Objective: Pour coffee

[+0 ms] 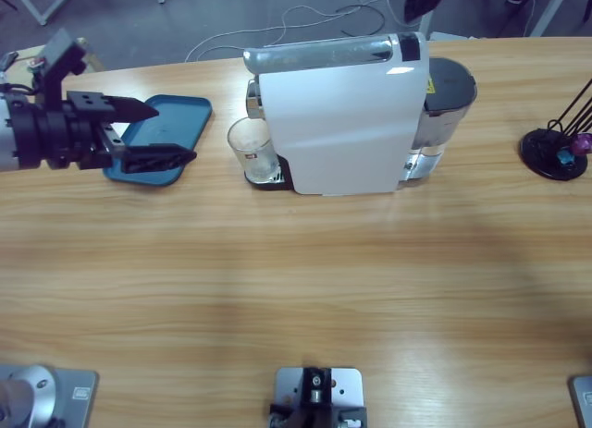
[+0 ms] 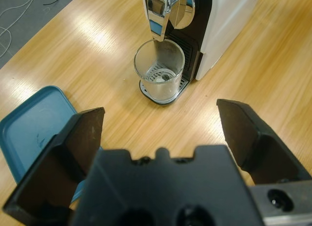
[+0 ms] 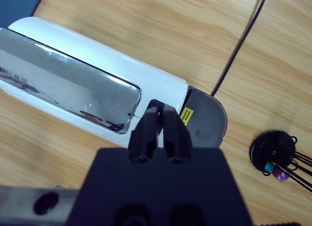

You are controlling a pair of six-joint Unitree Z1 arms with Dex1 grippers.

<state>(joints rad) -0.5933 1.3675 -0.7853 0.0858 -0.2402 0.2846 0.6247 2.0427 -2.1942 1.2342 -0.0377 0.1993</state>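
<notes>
A small clear glass (image 1: 252,149) stands on the drip grate under the spout of the white coffee machine (image 1: 342,123). In the left wrist view the glass (image 2: 159,72) looks empty, the grate showing through its bottom; the coffee is out of view. My left gripper (image 1: 176,130) hovers open over the tray, left of the glass and pointing at it; in its own view the gripper (image 2: 161,113) holds nothing. My right gripper (image 3: 161,111) is shut on nothing, above the black panel beside the machine's chrome lever (image 3: 68,89).
A blue tray (image 1: 171,123) lies left of the machine, under the left gripper. A black capsule stand (image 1: 553,152) with coloured capsules sits at the far right. The machine's grey water tank (image 1: 449,95) is at its right end. Cables run behind the table.
</notes>
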